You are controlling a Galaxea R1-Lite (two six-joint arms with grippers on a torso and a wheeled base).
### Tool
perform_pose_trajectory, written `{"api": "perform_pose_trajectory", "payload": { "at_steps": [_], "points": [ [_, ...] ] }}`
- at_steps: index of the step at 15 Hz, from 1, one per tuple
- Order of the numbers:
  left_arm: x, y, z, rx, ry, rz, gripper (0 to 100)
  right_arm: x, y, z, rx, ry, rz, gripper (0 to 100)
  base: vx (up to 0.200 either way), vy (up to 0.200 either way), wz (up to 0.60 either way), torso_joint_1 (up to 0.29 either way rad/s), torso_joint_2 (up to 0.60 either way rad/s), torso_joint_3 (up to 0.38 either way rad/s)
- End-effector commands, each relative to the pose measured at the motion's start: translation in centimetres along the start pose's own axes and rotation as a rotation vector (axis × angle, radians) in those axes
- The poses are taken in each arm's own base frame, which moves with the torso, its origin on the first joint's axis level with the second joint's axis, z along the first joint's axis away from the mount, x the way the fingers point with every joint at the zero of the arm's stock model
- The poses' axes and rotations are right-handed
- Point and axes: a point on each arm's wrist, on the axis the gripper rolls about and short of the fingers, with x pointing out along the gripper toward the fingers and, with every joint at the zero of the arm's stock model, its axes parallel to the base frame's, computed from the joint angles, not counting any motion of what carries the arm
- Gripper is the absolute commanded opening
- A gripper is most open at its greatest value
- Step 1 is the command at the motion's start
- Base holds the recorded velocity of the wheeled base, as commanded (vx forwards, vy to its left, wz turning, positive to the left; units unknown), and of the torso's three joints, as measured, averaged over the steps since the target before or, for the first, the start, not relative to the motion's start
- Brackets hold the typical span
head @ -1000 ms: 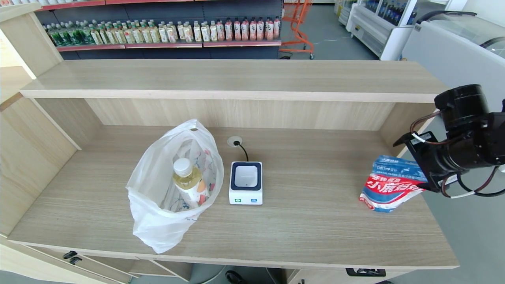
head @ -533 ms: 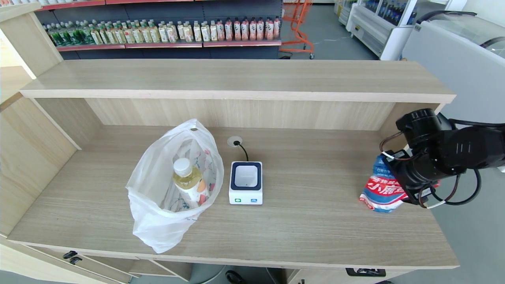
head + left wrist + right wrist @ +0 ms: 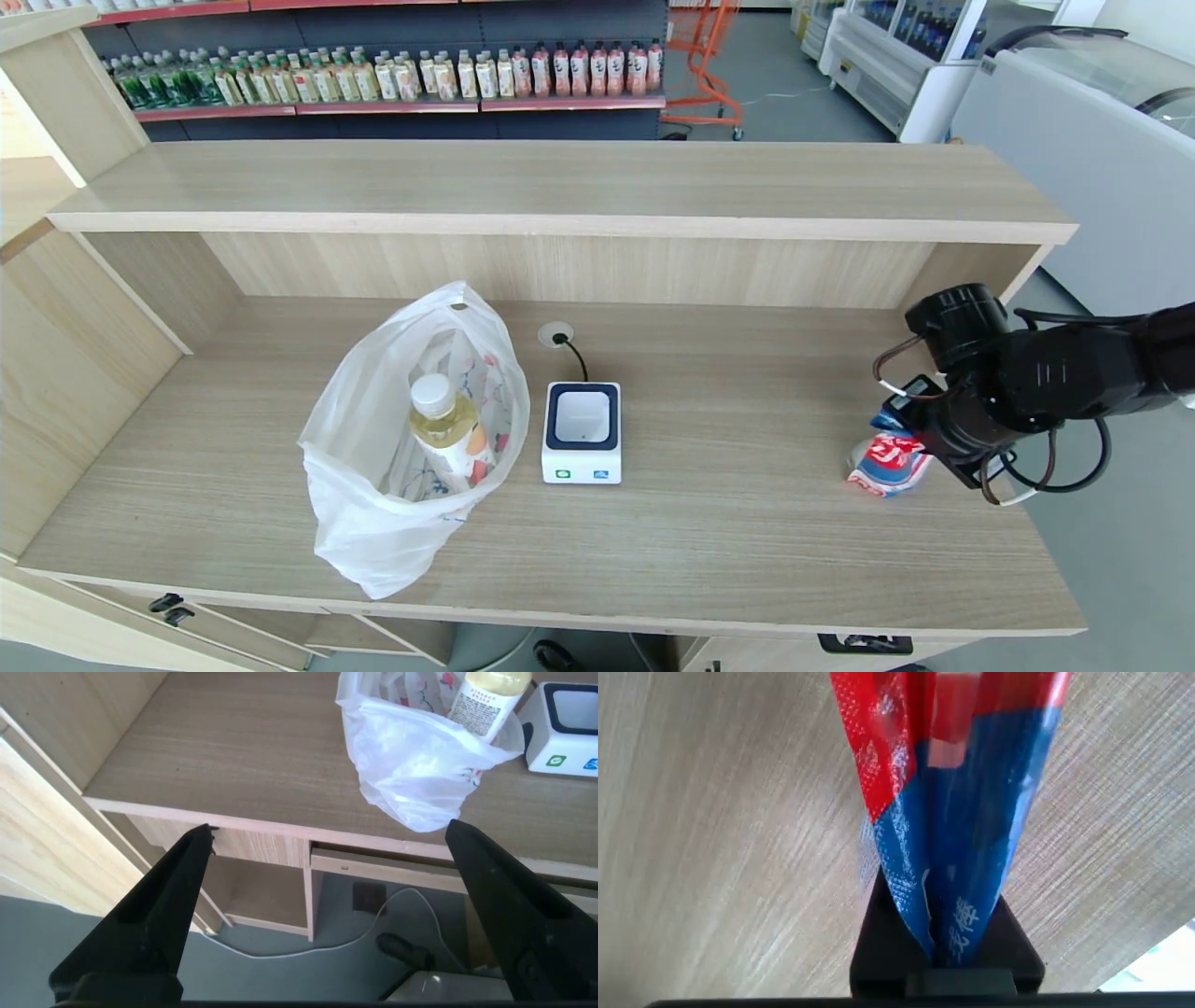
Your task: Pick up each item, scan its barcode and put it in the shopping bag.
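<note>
Red-and-blue plastic pouch (image 3: 885, 464), at frame right, is sitting clamped in the right gripper (image 3: 904, 446), scanning and bagging seemingly left, while the pale-yellow drink bottle (image 3: 446, 431) is already standing in the white plastic bag (image 3: 373, 532).

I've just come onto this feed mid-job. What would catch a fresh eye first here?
First, the right gripper clamped on the red-and-blue pouch at the right end of the counter. Next, the white shopping bag left of centre, with a bottle of yellow drink standing inside it. The white scanner sits on the counter just to the bag's right.
</note>
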Motion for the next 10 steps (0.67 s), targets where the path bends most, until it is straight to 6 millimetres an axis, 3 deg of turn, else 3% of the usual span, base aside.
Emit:
{"api": "perform_pose_trajectory", "payload": {
  "at_steps": [1, 3, 5, 7, 8, 9, 10],
  "points": [
    [0.0, 0.0, 0.0, 0.000, 0.000, 0.001, 100, 0.4, 0.0, -0.8, -0.059, 0.017, -0.014, 0, 0.000, 0.000, 0.00, 0.000, 0.00, 0.000],
    [0.0, 0.0, 0.0, 0.000, 0.001, 0.001, 100, -1.3, 0.5, 0.0, -0.138, -0.009, 0.060, 0, 0.000, 0.000, 0.00, 0.000, 0.00, 0.000],
    [0.0, 0.0, 0.0, 0.000, 0.000, 0.001, 100, -5.7, 0.1, 1.4, -0.293, 0.026, 0.274, 0, 0.000, 0.000, 0.00, 0.000, 0.00, 0.000],
    [0.0, 0.0, 0.0, 0.000, 0.000, 0.001, 100, -11.0, -2.2, 2.9, -0.506, 0.073, 0.550, 0, 0.000, 0.000, 0.00, 0.000, 0.00, 0.000],
    [0.0, 0.0, 0.0, 0.000, 0.000, 0.001, 100, -11.0, -2.2, 2.9, -0.506, 0.073, 0.550, 0, 0.000, 0.000, 0.00, 0.000, 0.00, 0.000],
    [0.0, 0.0, 0.0, 0.000, 0.000, 0.001, 100, -14.5, -4.8, 4.0, -0.735, 0.112, 0.867, 0, 0.000, 0.000, 0.00, 0.000, 0.00, 0.000],
    [0.0, 0.0, 0.0, 0.000, 0.001, 0.001, 100, -14.9, -5.2, 4.1, -0.789, 0.124, 0.952, 0, 0.000, 0.000, 0.00, 0.000, 0.00, 0.000]
  ]
}}
